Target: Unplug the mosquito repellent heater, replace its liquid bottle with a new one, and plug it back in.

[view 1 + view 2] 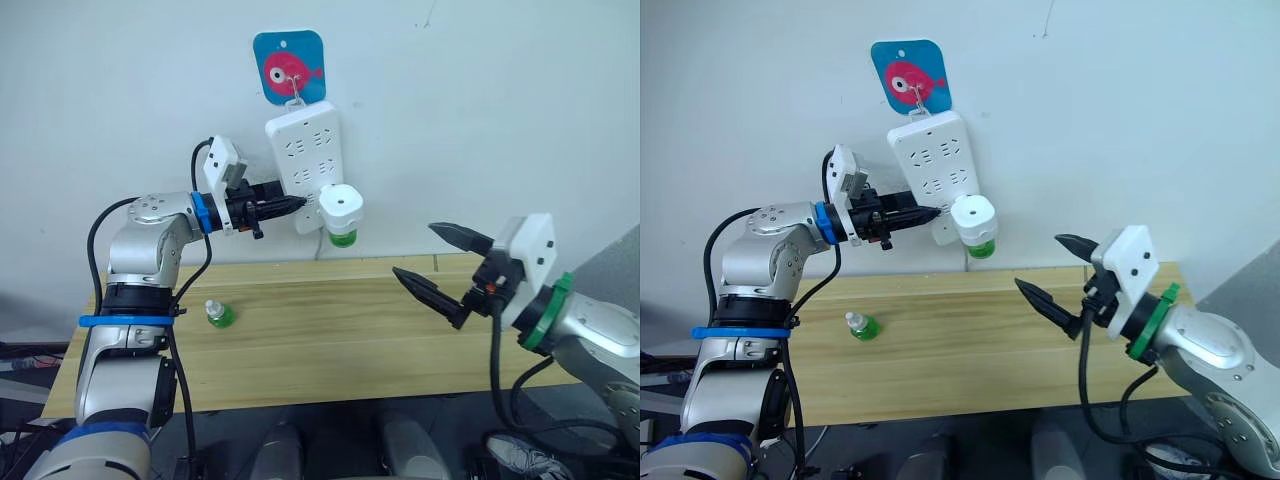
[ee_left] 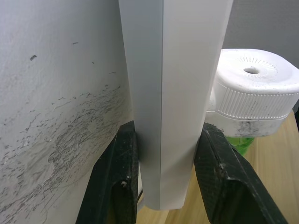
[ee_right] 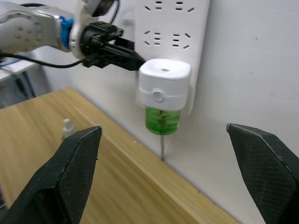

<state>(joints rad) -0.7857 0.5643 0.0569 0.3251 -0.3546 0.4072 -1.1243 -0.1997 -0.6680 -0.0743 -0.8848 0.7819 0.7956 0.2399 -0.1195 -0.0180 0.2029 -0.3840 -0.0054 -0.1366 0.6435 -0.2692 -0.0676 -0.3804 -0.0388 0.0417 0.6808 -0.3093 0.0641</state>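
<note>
1. The left gripper [image 1: 292, 204], at centre frame, is clamped on the edge of the power strip [image 1: 300, 150].
2. The right gripper [image 1: 432, 258], lower right, is spread wide and empty.
3. The heater [image 1: 340, 205] sits plugged into the strip, green bottle [image 1: 342, 238] beneath.
4. The capped bottle [image 1: 218, 314] stands on the tabletop [image 1: 330, 330], lower left.

The scene is seen from the head by both eye views, looking forward and down over the tabletop [image 1: 330, 330] toward the wall, with the power strip [image 1: 302, 160] in the upper middle of the frame. The strip's edge is viewed from very close by the left wrist view. The heater [image 3: 164, 85] is faced from farther off by the right wrist view, and is shared by all four views.
</note>
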